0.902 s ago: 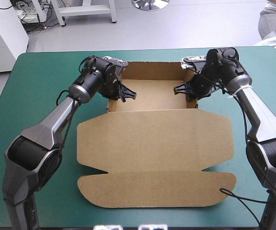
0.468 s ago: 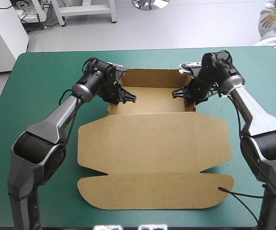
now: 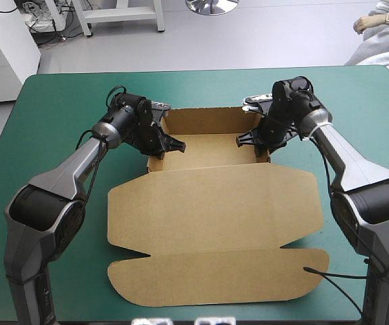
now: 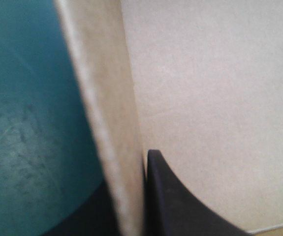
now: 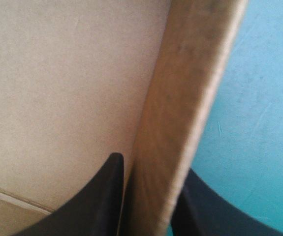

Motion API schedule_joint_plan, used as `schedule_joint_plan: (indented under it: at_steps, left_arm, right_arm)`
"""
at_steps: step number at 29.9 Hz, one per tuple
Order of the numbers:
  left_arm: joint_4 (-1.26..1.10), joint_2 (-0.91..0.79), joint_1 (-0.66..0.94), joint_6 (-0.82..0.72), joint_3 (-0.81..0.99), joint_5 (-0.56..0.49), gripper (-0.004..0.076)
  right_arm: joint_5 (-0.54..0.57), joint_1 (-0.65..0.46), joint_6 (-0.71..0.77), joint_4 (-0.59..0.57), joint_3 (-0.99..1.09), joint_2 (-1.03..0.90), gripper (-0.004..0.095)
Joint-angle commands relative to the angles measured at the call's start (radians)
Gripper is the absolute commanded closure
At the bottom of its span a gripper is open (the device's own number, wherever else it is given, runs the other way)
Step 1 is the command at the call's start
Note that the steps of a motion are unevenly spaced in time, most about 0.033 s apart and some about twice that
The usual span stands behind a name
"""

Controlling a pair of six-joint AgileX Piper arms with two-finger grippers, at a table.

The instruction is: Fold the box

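Bright, even light leaves faint shadows beside the box (image 3: 214, 203).

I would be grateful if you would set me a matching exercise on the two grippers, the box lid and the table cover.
1 left gripper
2 right gripper
3 box lid
4 table cover

A lies flat toward the near edge
B teal-green
C shut on the left side wall
D shut on the right side wall

Pairs: 1-C, 2-D, 3-A, 4-B
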Motion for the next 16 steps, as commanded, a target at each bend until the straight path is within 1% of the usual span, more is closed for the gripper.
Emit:
schedule_joint_plan:
  at_steps: [1,5,7,9,10,11,13,14,15,16]
  left_arm:
    - [-0.084,-0.042,-0.010,0.076,0.005,0.048,0.0734]
    - [-0.064,-0.042,-0.010,0.089,0.005,0.092,0.0733]
    - [-0.061,-0.042,-0.006,0.099,0.005,0.109,0.0720]
    - [-0.073,-0.047,-0.004,0.115,0.005,0.122,0.0665]
    - [-0.073,-0.049,-0.004,0.122,0.005,0.123,0.0631]
    - [-0.069,-0.060,-0.004,0.120,0.005,0.124,0.0567]
    - [-0.066,-0.077,0.002,0.120,0.005,0.110,0.0455]
    - [-0.069,-0.092,0.007,0.120,0.005,0.096,0.0389]
    - [-0.071,-0.104,0.007,0.120,0.005,0.088,0.0326]
    - [-0.071,-0.118,0.013,0.120,0.005,0.075,0.0271]
  right_arm:
    - [0.007,0.016,-0.035,-0.014,-0.033,-0.052,0.0923]
    - [0.007,0.016,-0.043,-0.008,-0.033,-0.044,0.0925]
    - [0.007,0.016,-0.045,-0.008,-0.033,-0.042,0.0924]
    - [0.008,0.016,-0.045,-0.008,-0.033,-0.041,0.0910]
    - [0.008,0.016,-0.045,-0.008,-0.033,-0.041,0.0884]
    - [0.008,0.016,-0.047,-0.002,-0.033,-0.041,0.0840]
    - [0.008,0.016,-0.050,0.015,-0.033,-0.041,0.0714]
    - [0.008,0.016,-0.050,0.027,-0.033,-0.041,0.0594]
    - [0.008,0.016,-0.050,0.026,-0.033,-0.041,0.0505]
    - [0.008,0.016,-0.050,0.026,-0.033,-0.041,0.0386]
